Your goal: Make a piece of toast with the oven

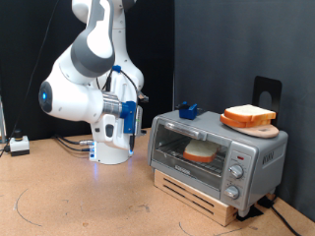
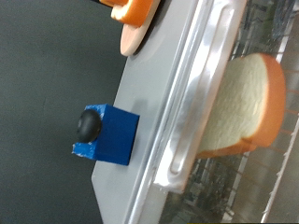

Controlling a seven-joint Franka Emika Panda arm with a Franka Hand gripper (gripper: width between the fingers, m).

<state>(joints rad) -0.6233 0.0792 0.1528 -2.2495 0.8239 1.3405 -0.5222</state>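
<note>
Tool (image 1: 116, 149): hangs left of boxy silver toaster oven (image 1: 217, 152), above tabletop (image 1: 59, 197), finger spread cannot be told | square pale bread slice (image 1: 200, 152): on rack inside, door shut | blue block (image 1: 188, 109), round wooden board (image 1: 258, 127) on top | risk: arm swing could knock block off.

A wide brown tabletop (image 1: 59, 197) is seen across the lower part of the exterior view, marked with faint curved lines at the exterior view's bottom left. The scene is backed by a black curtain (image 1: 212, 49), hung in soft vertical folds, by which the upper left part of the view is filled. A small white box (image 1: 19, 145) with cables is set on the table at the exterior view's left edge, and the surface is lit evenly, with little shadow cast.
</note>
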